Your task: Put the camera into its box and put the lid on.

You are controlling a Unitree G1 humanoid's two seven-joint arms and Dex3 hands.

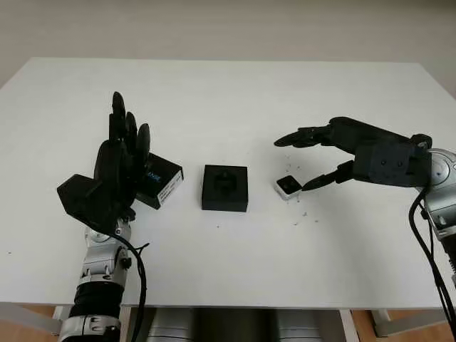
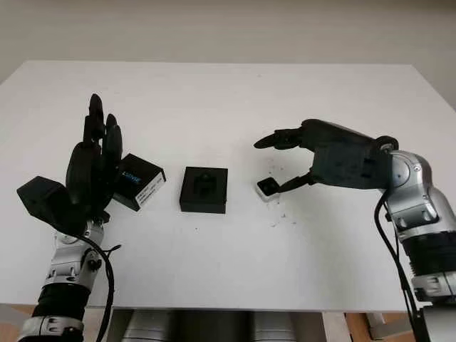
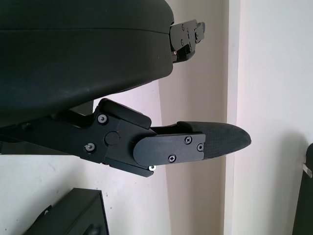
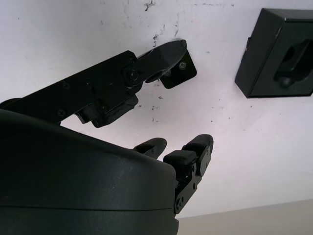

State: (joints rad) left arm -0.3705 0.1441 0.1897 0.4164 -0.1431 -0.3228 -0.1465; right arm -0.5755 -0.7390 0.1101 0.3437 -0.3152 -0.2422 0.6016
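Observation:
The small square camera (image 1: 288, 185) lies on the white table (image 1: 228, 92), right of the open black box (image 1: 224, 187) with its moulded insert. My right hand (image 1: 296, 164) is open over the camera; its thumb tip is above the camera's right edge while the other fingers hover above and behind it. The right wrist view shows the thumb over the camera (image 4: 178, 73) and the box (image 4: 279, 54) further off. The black lid (image 1: 162, 182), with a white label, lies left of the box. My left hand (image 1: 127, 139) stands open and upright just left of the lid, holding nothing.
Small dark specks (image 1: 303, 210) dot the table near the camera. The table's front edge (image 1: 228, 308) runs close to both arms. A pale wall (image 1: 228, 28) rises behind the far edge.

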